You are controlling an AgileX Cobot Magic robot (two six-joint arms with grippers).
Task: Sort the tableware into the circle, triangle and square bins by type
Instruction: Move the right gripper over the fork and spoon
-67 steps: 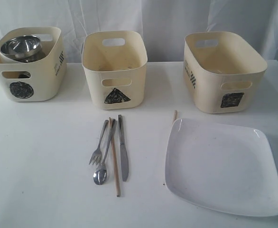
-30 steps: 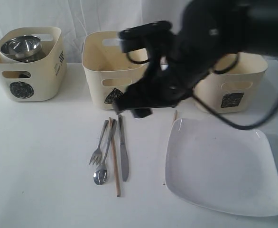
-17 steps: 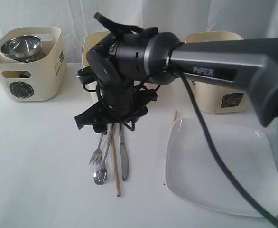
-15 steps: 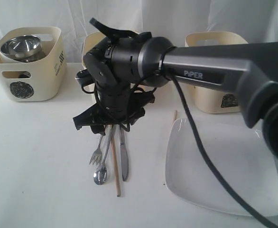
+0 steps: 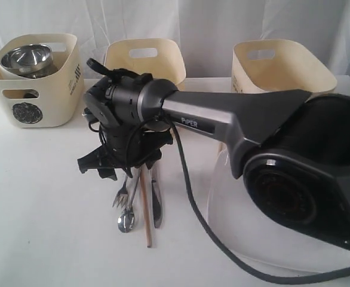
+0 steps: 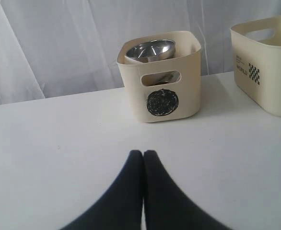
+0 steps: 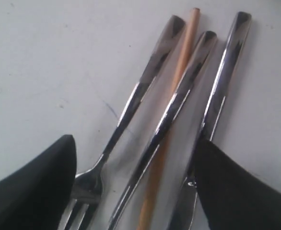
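A steel fork (image 7: 131,108), spoon (image 7: 179,108), knife (image 7: 222,84) and one wooden chopstick (image 7: 183,62) lie side by side on the white table. My right gripper (image 7: 138,191) is open and low over them, one finger outside the fork and the other outside the knife. In the exterior view it (image 5: 130,170) covers their handles, while the fork tines (image 5: 122,197) and spoon bowl (image 5: 126,222) show below it. The white plate (image 5: 226,200) is mostly hidden behind the arm. My left gripper (image 6: 143,154) is shut and empty above bare table.
The circle bin (image 5: 34,89) at the back left holds a steel bowl (image 5: 25,57). The triangle bin (image 5: 144,60) stands behind the right arm and the square bin (image 5: 282,69) at the back right. The arm's cable (image 5: 190,209) trails across the table.
The right arm has swung in from the right, moved left and come down over the cutlery. The cutlery has not moved.
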